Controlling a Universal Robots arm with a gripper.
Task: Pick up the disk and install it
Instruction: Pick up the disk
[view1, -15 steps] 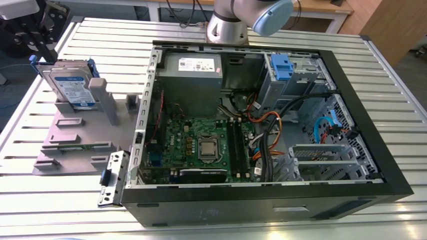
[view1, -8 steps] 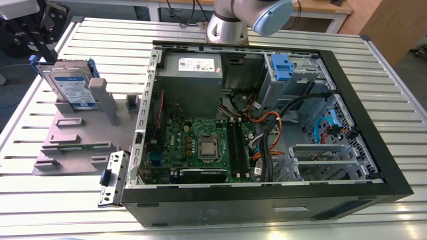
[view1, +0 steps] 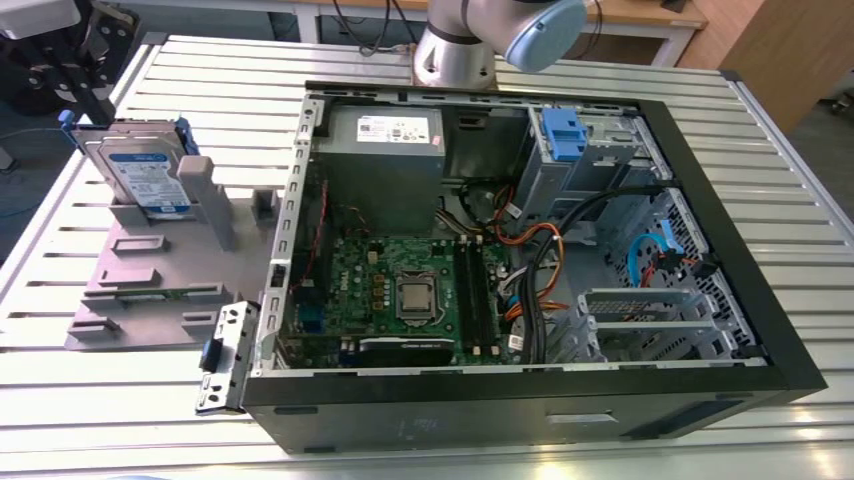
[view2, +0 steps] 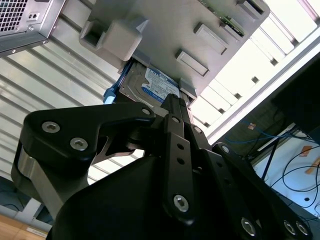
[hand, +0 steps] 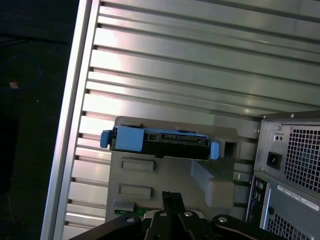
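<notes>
Jaws, pressed together and empty, hover near the upright disk (hand: 160, 142), not touching.

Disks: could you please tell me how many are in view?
1. The disk stands in the grey holder at the exterior view's left; more may hide inside the computer case.

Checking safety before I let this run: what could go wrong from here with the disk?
The disk stands on edge in a grey holder; the gripper, near it, might clip the holder's upright post. Loose cables in the open computer case could snag the disk's blue rails.
</notes>
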